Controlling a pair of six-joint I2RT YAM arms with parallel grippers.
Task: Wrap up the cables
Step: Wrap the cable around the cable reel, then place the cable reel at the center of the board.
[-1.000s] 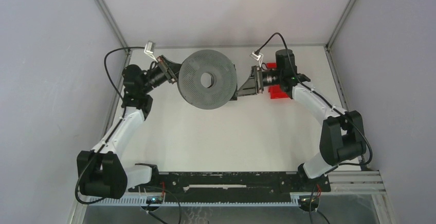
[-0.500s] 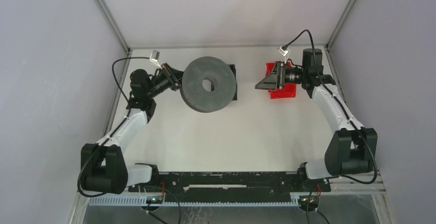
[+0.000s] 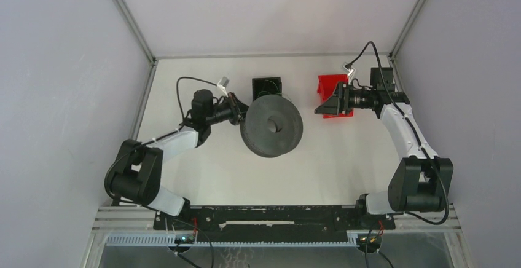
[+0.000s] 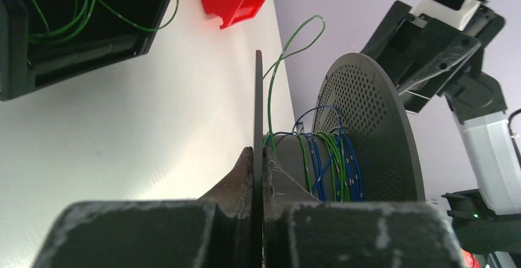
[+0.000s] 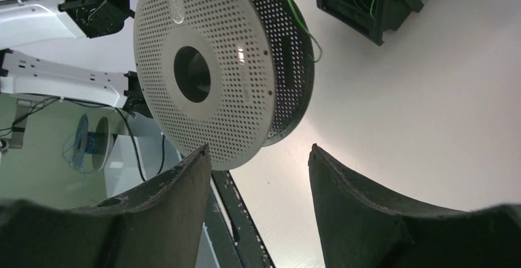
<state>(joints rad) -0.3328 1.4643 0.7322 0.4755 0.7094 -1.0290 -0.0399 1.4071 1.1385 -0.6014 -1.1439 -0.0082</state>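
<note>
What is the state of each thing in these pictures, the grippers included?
left gripper: shut on the spool's flange edge.
right gripper: open, empty.
spool: held on edge, partly wound with blue and green wire, one green end loose.
black bin: holds loose green wires.
red bin: on the table, contents not visible.

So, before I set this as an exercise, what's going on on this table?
The left hand is clamped on one rim of a dark perforated spool, holding it near the middle of the table. Blue and green wire is wound on its core, with a green end looping free. The right hand is open and holds nothing, near the red box. More green wire lies in the black box.
</note>
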